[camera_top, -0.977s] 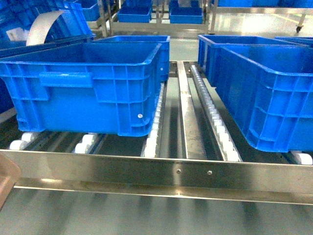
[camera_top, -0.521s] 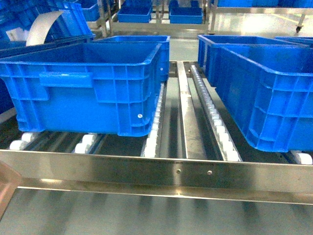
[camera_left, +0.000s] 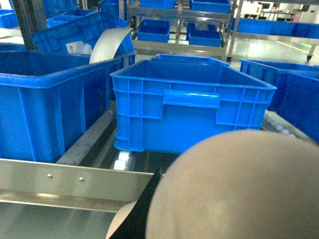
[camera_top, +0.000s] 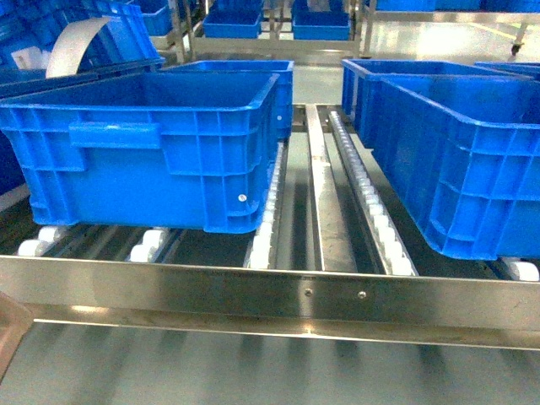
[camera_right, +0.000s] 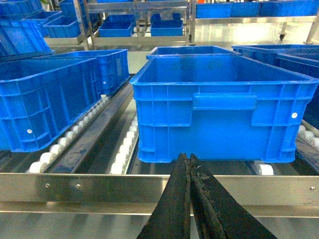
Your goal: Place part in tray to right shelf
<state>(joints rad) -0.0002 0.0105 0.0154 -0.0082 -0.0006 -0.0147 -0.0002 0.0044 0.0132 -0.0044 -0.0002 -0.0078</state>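
Head view, far left bottom corner: a beige-brown edge of the part pokes into frame, below the shelf's front rail. The part is held in the left claw.

Left wrist view: the part fills the lower right as a big rounded beige surface, close to the lens and blurred. A dark strip runs along its left edge. The left claw itself is mostly hidden by it, but is closed on it. Beyond, a left crate and a middle crate stand on the rollers.

Right shelf: flat steel front rail running across the whole width, two small screws near its middle. Behind it, white roller tracks and a bare steel strip between them.

On the shelf, left crate sits on the rollers, set back from the rail, open top, handle ledge on its near face. Right crate sits on the right-hand lane, cut off by the frame edge. More blue crates behind both and on racks in the background.

Right wrist view: right claw clenched, its two dark fingers pressed together with nothing between them, tip just over the front rail, pointing at a crate ahead.
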